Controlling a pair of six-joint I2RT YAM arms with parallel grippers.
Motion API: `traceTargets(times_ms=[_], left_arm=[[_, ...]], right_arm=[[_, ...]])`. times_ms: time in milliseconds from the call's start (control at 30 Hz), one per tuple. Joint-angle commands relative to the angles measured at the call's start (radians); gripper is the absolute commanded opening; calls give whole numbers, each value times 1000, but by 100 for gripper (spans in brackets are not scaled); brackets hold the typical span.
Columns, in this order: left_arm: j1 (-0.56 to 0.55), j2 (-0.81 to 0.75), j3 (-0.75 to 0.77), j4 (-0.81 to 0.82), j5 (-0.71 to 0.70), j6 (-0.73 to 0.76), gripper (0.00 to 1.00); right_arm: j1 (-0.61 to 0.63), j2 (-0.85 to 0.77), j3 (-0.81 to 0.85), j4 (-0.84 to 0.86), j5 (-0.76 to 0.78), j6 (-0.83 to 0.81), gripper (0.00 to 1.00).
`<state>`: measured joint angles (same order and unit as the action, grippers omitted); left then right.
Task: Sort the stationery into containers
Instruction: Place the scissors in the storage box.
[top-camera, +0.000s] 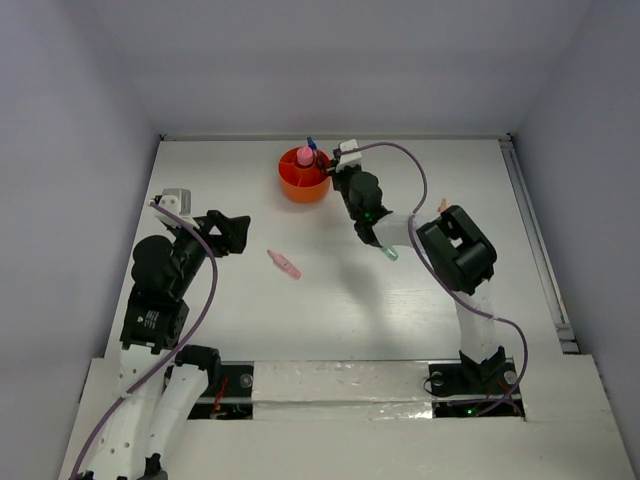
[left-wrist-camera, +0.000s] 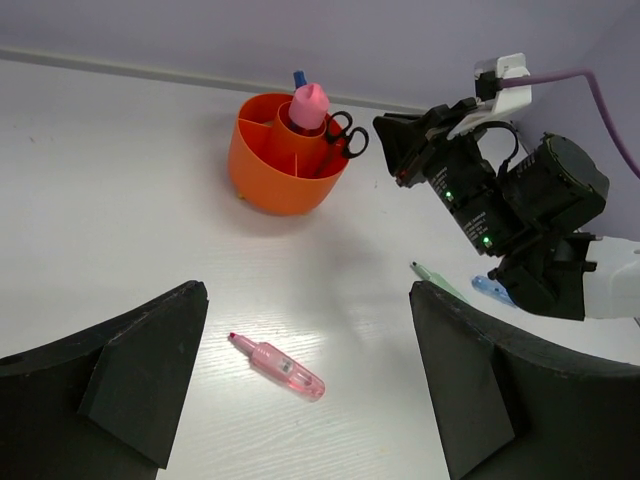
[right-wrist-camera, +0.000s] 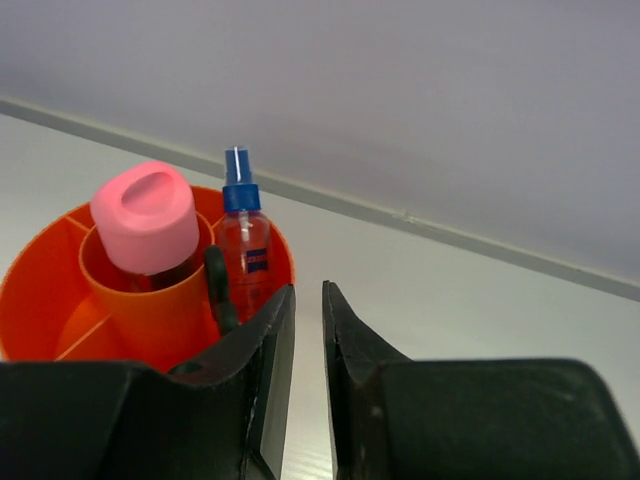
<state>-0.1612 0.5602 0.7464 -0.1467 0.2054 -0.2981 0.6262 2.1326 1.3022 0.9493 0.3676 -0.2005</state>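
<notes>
The round orange tub (top-camera: 303, 180) stands at the far middle of the table. It holds a pink-capped piece (right-wrist-camera: 148, 212), a blue-topped spray tube (right-wrist-camera: 243, 235) and black-handled scissors (left-wrist-camera: 346, 134). My right gripper (top-camera: 337, 172) hangs at the tub's right rim; in its wrist view (right-wrist-camera: 308, 292) the jaws are almost together with nothing between them. My left gripper (top-camera: 236, 231) is open and empty, and in its wrist view (left-wrist-camera: 308, 310) it is above a pink highlighter (left-wrist-camera: 280, 367) lying on the table (top-camera: 284, 264). A green piece (top-camera: 389, 254) lies under the right arm.
A small blue piece (left-wrist-camera: 490, 290) lies beside the green piece (left-wrist-camera: 438, 279). An orange-pink piece (top-camera: 442, 205) lies just behind the right arm's elbow. The right arm (left-wrist-camera: 505, 205) stretches across the table's right half. Walls close the table at the back and sides.
</notes>
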Motion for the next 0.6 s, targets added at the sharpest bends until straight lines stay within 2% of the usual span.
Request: traceTargets(times_ms=[0, 167, 300, 467, 567], left_arm=[[6, 3, -5, 59, 19, 2, 79], [6, 3, -5, 59, 19, 1, 80], [15, 4, -7, 59, 23, 1, 80], [15, 4, -7, 59, 25, 1, 79], [15, 1, -7, 59, 25, -1, 80]], right_arm=[[3, -63, -32, 34, -38, 52, 24], [3, -114, -58, 0, -42, 101, 34], [3, -171, -26, -160, -61, 139, 39], [3, -263, -49, -270, -143, 173, 39], [3, -325, -47, -395, -188, 177, 31]])
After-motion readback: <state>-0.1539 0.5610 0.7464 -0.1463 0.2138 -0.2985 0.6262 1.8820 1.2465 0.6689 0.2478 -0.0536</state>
